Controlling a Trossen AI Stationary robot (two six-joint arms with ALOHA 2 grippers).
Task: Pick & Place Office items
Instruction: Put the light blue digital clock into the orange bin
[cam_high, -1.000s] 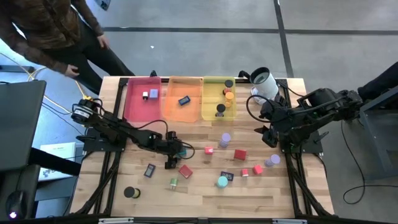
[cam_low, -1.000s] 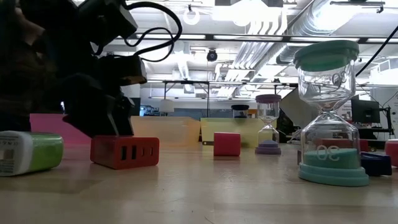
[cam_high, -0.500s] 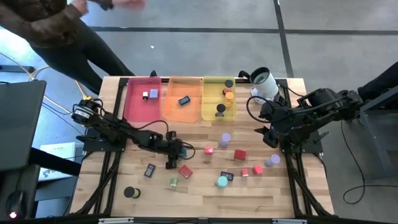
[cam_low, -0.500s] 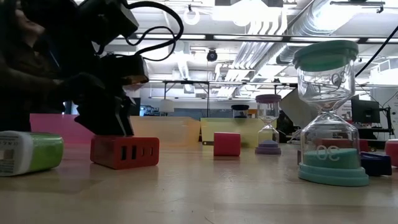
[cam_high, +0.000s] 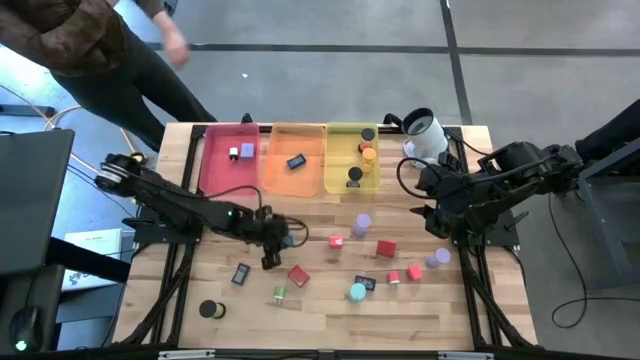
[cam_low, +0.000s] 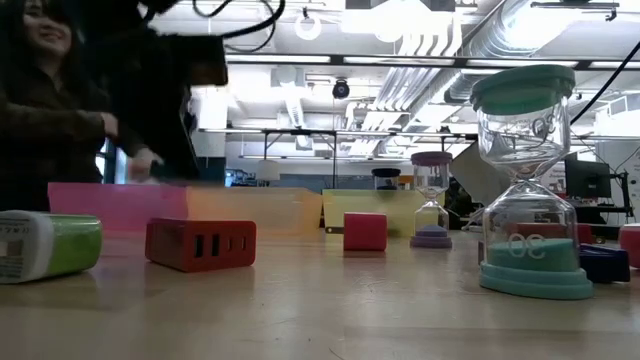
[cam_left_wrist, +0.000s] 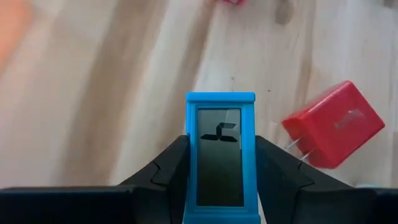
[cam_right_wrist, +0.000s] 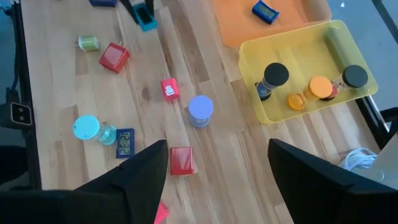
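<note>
My left gripper (cam_high: 284, 238) hangs over the table's middle left, shut on a flat blue rectangle with a dark screen (cam_left_wrist: 221, 155). A red charger block (cam_left_wrist: 333, 134) lies on the wood just to the near side of it and also shows in the low view (cam_low: 200, 245). More office items are scattered on the table: red cubes (cam_high: 386, 248), purple cylinders (cam_high: 363, 222), a teal hourglass (cam_low: 530, 180) and a green cylinder (cam_low: 50, 245). My right gripper (cam_right_wrist: 217, 186) is held high over the table's right side, open, with nothing between its fingers. My left gripper pinches the blue rectangle by its two long edges (cam_left_wrist: 189, 163), one finger (cam_left_wrist: 168, 168) on each side. The fingers slant down toward the table and lie along the piece, screen side up. The piece is lifted clear of the wood.
Pink (cam_high: 228, 160), orange (cam_high: 293, 160) and yellow (cam_high: 352, 160) trays stand along the far edge, each with one or more pieces inside. A white device (cam_high: 425, 135) sits at the far right corner. A person (cam_high: 90, 50) stands by the far left corner.
My left gripper has risen from the table beside the red charger block, carrying the blue rectangle up clear of the wood. The person at the far left has moved an arm.
</note>
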